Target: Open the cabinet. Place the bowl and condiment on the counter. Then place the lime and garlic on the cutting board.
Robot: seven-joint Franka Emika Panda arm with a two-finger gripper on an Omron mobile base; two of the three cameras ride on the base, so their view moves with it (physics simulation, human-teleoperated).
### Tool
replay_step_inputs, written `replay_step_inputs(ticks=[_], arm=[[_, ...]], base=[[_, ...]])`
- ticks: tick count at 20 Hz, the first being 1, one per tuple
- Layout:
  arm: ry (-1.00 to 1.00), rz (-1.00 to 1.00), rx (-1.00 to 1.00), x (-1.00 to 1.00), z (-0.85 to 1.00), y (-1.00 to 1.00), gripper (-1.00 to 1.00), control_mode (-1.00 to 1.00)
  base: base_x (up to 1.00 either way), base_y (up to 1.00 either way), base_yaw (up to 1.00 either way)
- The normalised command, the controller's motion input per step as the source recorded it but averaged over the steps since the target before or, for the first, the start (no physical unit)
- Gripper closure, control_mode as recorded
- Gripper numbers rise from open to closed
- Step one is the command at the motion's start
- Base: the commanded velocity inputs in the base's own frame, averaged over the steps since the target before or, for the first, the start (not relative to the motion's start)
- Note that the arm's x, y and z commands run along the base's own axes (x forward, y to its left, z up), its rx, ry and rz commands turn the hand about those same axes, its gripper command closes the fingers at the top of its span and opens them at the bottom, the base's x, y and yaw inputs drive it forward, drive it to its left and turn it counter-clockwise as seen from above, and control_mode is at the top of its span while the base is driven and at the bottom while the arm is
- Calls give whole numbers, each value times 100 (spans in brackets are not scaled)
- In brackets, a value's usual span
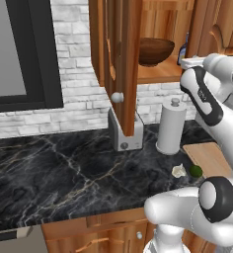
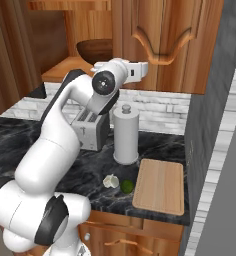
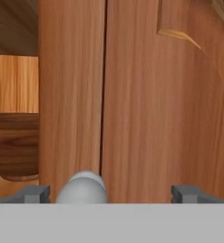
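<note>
- Step in hand: opening the cabinet (image 2: 165,45). Its left door (image 1: 122,59) stands swung out, edge-on in the left base view, with its knob (image 1: 118,97) low on the edge; the right door (image 3: 166,104) looks shut.
- The gripper (image 3: 109,192) is raised to the right door, jaws spread wide and holding nothing. In the hand view the two fingertips (image 3: 35,193) stand well apart, with the right door's knob (image 3: 83,187) between them, nearer the left tip.
- The bowl (image 1: 153,50) sits on the cabinet shelf, reachable through the open left half. The condiment (image 1: 182,49) stands just right of it, partly hidden by the arm.
- The lime (image 2: 127,186) and garlic (image 2: 110,181) lie side by side on the counter (image 1: 64,168), just left of the cutting board (image 2: 160,186), not yet on it.
- A paper-towel roll (image 2: 125,134) and a toaster (image 2: 90,131) stand behind them against the wall.
- Next move, as I judge it: centre the knob between the tips, close on it, then pull in an arc about the right-hand hinge.
- Risk: the knob is small and round, so an off-centre pinch may slip off.
- No unloading or placing is done yet.
</note>
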Motion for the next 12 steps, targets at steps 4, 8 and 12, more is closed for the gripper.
replay_step_inputs(ticks=[4, 8, 12], arm=[[0, -1, 0, 4, 0, 0, 100, -100], [0, 0, 0, 0, 0, 0, 100, -100], [-1, 0, 0, 0, 2, -15, 100, -100]], base=[[0, 0, 0], [0, 0, 0], [0, 0, 0]])
